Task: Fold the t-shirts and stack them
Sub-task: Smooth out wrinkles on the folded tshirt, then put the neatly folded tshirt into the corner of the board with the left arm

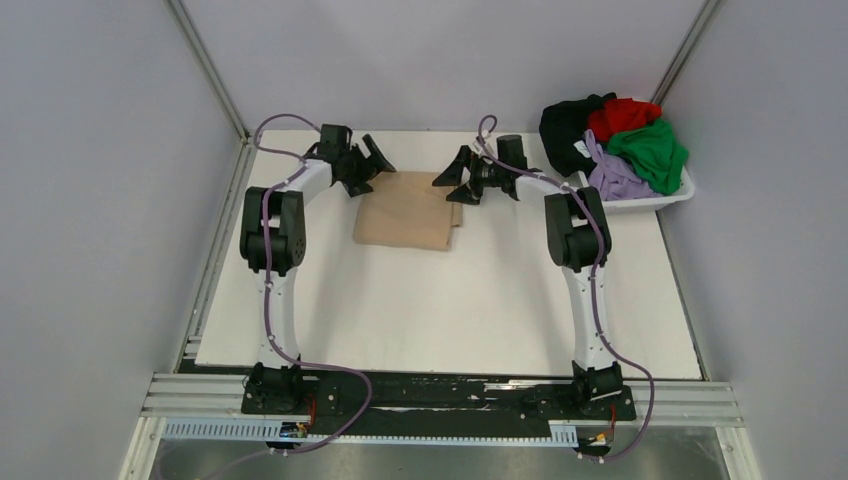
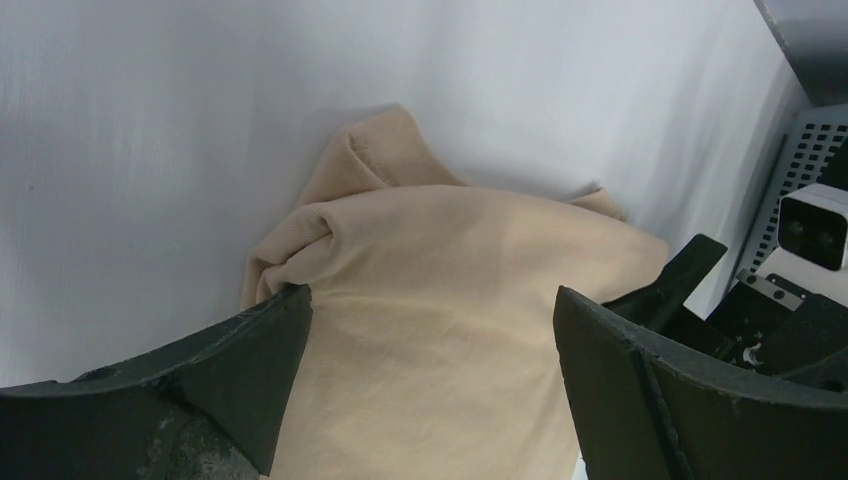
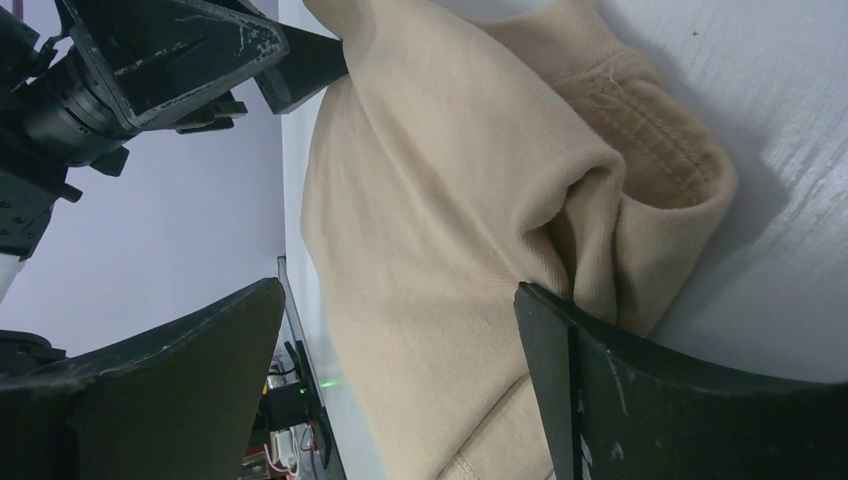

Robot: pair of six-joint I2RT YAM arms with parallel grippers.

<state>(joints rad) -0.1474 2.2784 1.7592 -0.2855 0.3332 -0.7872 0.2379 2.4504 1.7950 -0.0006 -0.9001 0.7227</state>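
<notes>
The tan t-shirt (image 1: pixel 408 211) lies folded into a rough rectangle at the far middle of the white table. My left gripper (image 1: pixel 368 167) is open and empty at the shirt's far left corner. My right gripper (image 1: pixel 457 181) is open and empty at its far right corner. The left wrist view shows the tan cloth (image 2: pixel 440 310) between and beyond the spread fingers. The right wrist view shows the tan cloth (image 3: pixel 440 200) with a bunched hem, and the left gripper beyond it. The black (image 1: pixel 566 127), red (image 1: pixel 622 114), green (image 1: pixel 652 150) and lavender (image 1: pixel 612 172) shirts lie heaped at the far right.
A white plastic basket (image 1: pixel 668 197) at the far right corner holds the heaped shirts. Grey walls close in the table on three sides. The white table top (image 1: pixel 450 310) stretches from the shirt to the arm bases.
</notes>
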